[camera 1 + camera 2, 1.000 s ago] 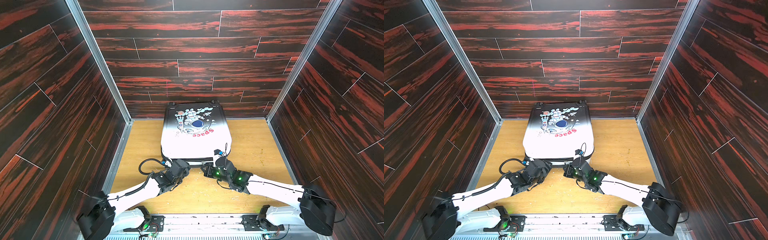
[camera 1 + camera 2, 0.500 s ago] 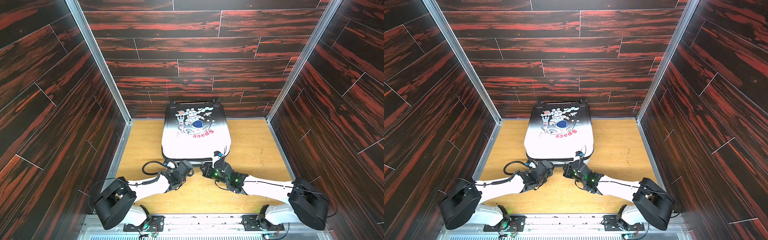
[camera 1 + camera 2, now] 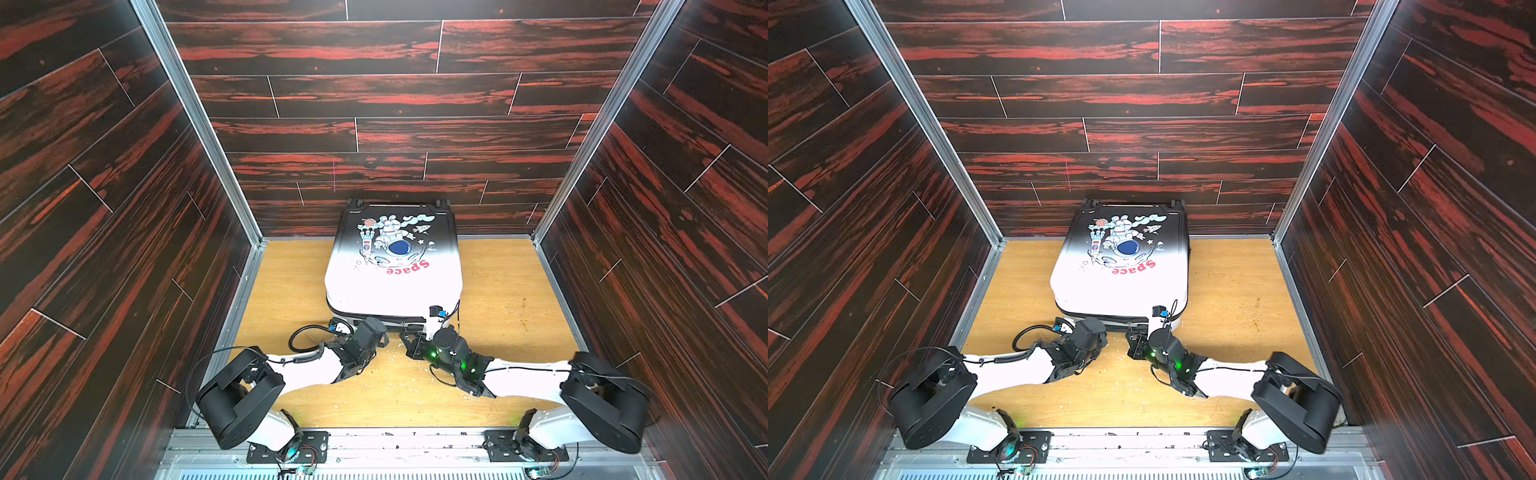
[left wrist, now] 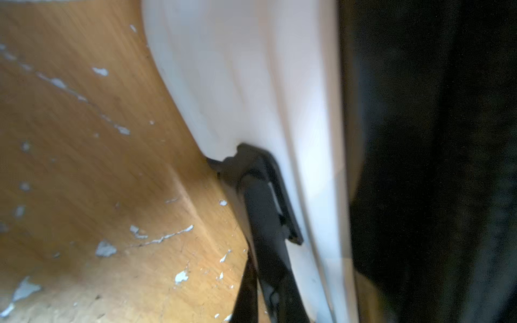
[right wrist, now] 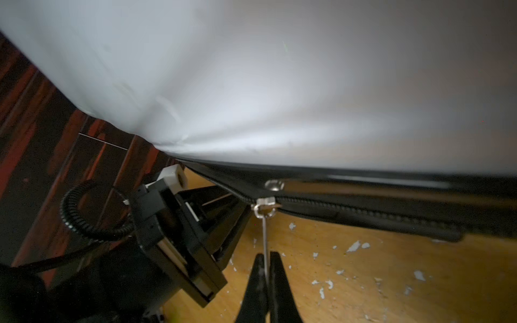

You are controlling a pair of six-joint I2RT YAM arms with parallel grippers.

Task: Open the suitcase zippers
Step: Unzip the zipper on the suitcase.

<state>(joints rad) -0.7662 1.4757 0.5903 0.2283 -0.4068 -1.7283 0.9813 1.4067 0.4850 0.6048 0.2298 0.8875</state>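
I've got the R gripper (image 5: 267, 259) clenched on the thin pull tab (image 5: 264, 235), which hangs from the zipper (image 5: 363, 214) on the suitcase's near side. The L gripper (image 4: 268, 195) is just beside it, fingers against the white shell. They're clamped on the suitcase's edge. The suitcase (image 3: 392, 286) lies flat, print up, mid-bench (image 3: 498, 291), far end at the back edge.

walls (image 3: 395, 95): dark red-streaked wood panels | floor (image 3: 503, 291): light wood (white flecks) | corners: metal posts (image 3: 195, 120)

Suitcase (image 3: 392, 286) blocks centre, open floor (image 3: 511, 291) both sides, walls (image 3: 124, 249) close
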